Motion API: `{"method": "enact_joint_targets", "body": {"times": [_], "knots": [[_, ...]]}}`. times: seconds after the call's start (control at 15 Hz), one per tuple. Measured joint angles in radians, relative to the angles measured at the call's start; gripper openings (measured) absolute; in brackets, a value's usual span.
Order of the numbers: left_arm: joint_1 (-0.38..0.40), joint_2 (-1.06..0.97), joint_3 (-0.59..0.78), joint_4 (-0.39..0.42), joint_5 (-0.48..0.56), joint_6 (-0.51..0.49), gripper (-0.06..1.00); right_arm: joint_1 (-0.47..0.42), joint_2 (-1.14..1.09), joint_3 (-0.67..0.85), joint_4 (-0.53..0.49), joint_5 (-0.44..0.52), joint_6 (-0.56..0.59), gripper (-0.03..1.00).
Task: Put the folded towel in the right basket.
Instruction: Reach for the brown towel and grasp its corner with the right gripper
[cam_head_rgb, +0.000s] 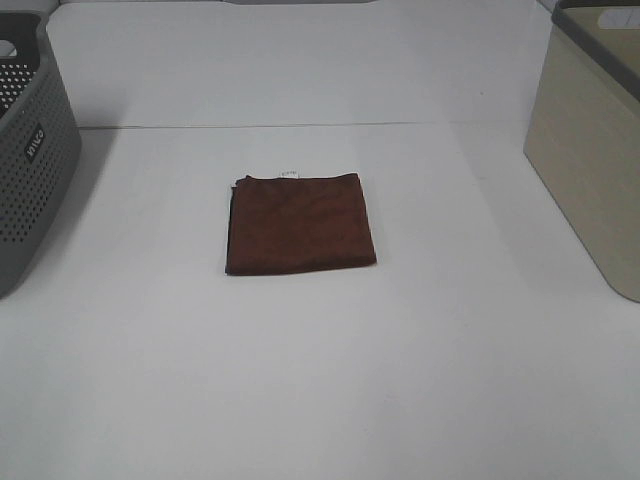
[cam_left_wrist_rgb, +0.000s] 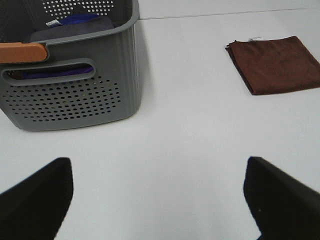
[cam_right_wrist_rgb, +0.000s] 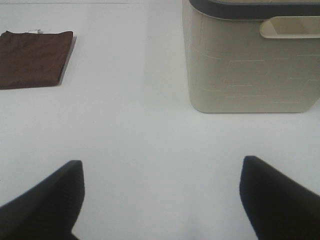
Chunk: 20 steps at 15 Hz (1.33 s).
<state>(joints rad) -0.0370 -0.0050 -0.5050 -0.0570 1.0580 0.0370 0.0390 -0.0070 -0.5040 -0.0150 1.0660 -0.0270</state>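
On a white table (cam_head_rgb: 300, 380), a folded brown cloth towel (cam_head_rgb: 300, 223) lies at the centre.
The beige plastic basket (cam_head_rgb: 590, 150) stands well apart on the right; the left gripper (cam_left_wrist_rgb: 157, 200) and right gripper (cam_right_wrist_rgb: 160, 200) hold jaws wide, empty.

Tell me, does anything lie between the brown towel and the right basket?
Nothing visible does. Only bare table lies between the folded towel and the right basket, or between the right pincer and the towel.

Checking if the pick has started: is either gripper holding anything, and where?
Nothing. Left gripper and right gripper are open and empty; the towel lies on the table.
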Motion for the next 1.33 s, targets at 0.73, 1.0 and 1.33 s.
{"method": "enact_joint_targets", "body": {"times": [0.73, 1.0, 1.33], "knots": [[0.000, 0.000, 0.000, 0.000, 0.000, 0.000, 0.88, 0.000, 0.000, 0.000, 0.000, 0.000, 0.000, 0.80], [0.000, 0.000, 0.000, 0.000, 0.000, 0.000, 0.88, 0.000, 0.000, 0.000, 0.000, 0.000, 0.000, 0.80], [0.000, 0.000, 0.000, 0.000, 0.000, 0.000, 0.88, 0.000, 0.000, 0.000, 0.000, 0.000, 0.000, 0.80]]}}
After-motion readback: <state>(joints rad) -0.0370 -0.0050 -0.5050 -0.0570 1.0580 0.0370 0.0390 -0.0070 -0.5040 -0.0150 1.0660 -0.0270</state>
